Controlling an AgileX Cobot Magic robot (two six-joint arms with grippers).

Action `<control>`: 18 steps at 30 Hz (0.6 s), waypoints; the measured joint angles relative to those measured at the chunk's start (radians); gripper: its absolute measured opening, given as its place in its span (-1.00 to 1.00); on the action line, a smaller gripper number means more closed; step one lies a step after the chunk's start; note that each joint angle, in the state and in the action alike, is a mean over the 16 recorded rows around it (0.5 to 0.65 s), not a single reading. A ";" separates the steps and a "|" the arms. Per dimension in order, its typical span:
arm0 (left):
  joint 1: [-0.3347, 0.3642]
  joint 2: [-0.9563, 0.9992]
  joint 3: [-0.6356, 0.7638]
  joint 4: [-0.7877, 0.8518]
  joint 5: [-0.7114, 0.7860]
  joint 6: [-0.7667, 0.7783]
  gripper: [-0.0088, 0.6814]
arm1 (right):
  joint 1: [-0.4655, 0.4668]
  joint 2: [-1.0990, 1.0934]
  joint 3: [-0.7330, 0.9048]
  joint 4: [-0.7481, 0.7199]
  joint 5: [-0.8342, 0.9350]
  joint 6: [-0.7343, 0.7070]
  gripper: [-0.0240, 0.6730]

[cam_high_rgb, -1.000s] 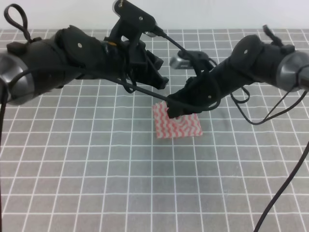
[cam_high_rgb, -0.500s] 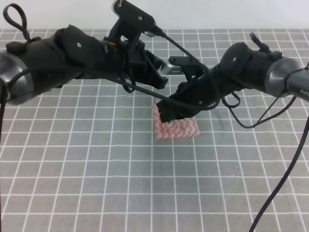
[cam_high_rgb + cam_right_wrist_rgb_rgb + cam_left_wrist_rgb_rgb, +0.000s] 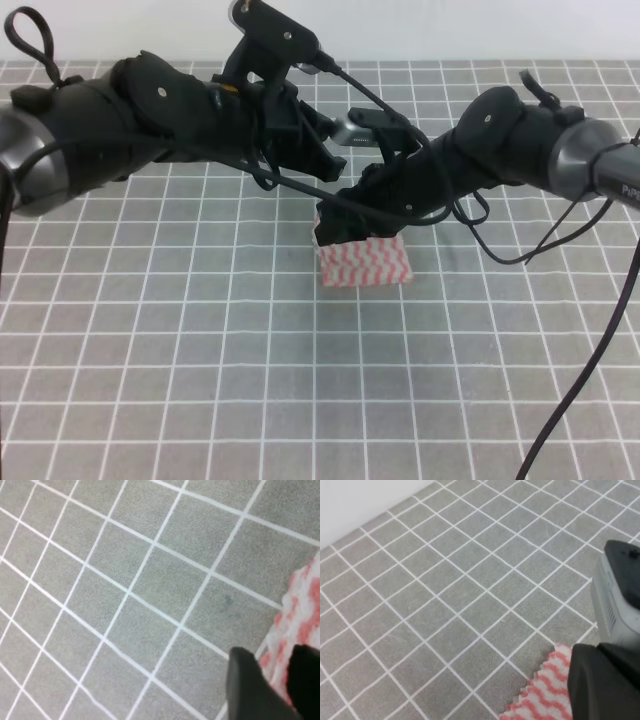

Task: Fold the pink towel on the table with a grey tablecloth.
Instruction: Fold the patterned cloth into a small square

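Near mid-tabletop point(image 3: 200, 380), w/ grey grid cloth, towel point(image 3: 362, 262) lay folded into a small block, pink-white zigzags up. Its left edge stood lifted off the cloth. R hand point(image 3: 335, 222) sat at that far-left corner; wrist view showed its two fingers point(image 3: 252, 690) narrow, towel edge point(image 3: 300, 610) pinched betw. them. L hand point(image 3: 335, 165) hung above & behind the towel, apart from it; couldn't tell if open or closed. L wrist view: towel corner point(image 3: 542, 692) just beside a dark arm part.

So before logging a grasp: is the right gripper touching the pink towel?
Touching. Right wrist view shows the right gripper with the pink towel edge running between its dark fingers.
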 joint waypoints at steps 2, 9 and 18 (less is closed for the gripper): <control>0.000 0.001 0.000 0.000 0.001 0.000 -0.98 | -0.001 -0.001 0.000 0.010 0.006 -0.013 -0.40; 0.000 0.000 0.000 0.003 0.009 0.000 -0.98 | -0.010 0.002 0.001 -0.007 0.048 -0.038 -0.45; 0.000 0.000 0.000 0.006 0.011 0.000 -0.98 | -0.019 0.028 0.002 -0.044 0.099 -0.056 -0.85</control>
